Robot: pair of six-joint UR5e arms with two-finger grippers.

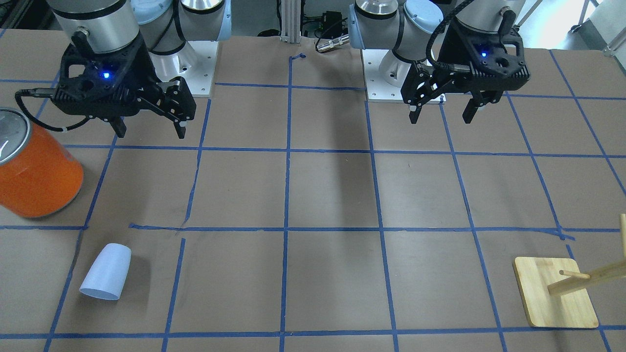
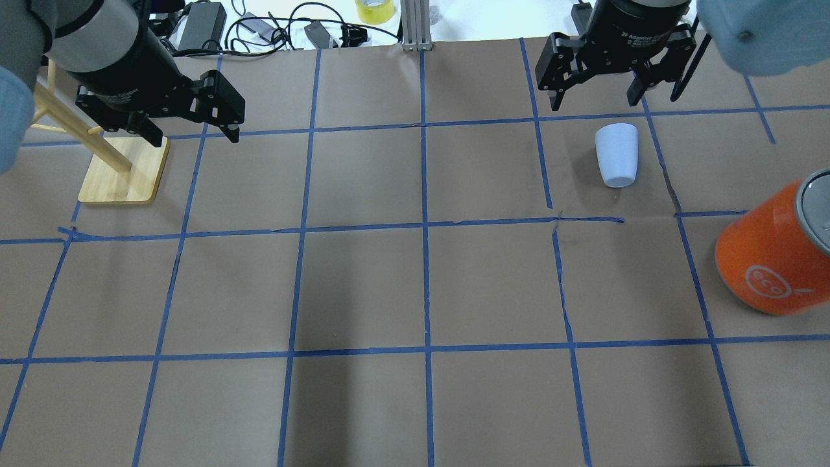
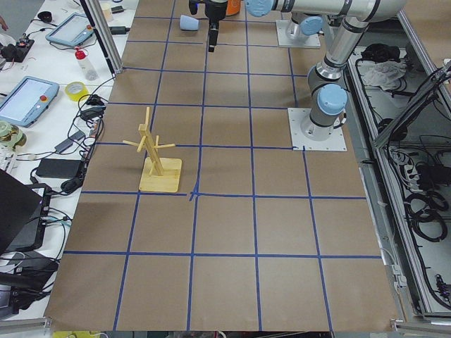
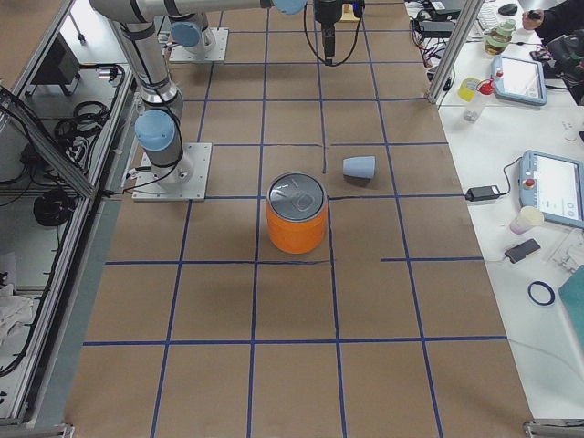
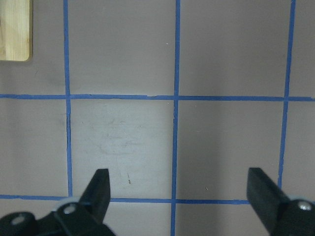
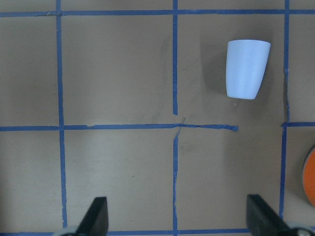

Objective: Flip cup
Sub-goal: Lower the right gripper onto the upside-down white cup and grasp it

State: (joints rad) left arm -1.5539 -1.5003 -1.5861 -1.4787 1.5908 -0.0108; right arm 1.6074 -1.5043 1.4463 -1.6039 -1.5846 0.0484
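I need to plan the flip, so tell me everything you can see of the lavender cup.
The cup is small, pale lavender-blue, smooth and handleless, plastic by its look, tapering from a wider rim to a narrower base. It lies on its side on the brown paper table, rim pointing away from the robot, inside one blue-taped square on the robot's right. Only the table touches it: the open right pincer hangs apart from it, and the orange can stands clear of it.

Silver arms [image 1: 93, 19] carry pale-blue joint caps [image 1: 423, 14], black wrist housings [image 1: 98, 90] with blue lights [image 1: 105, 75], black cables [image 1: 29, 110].
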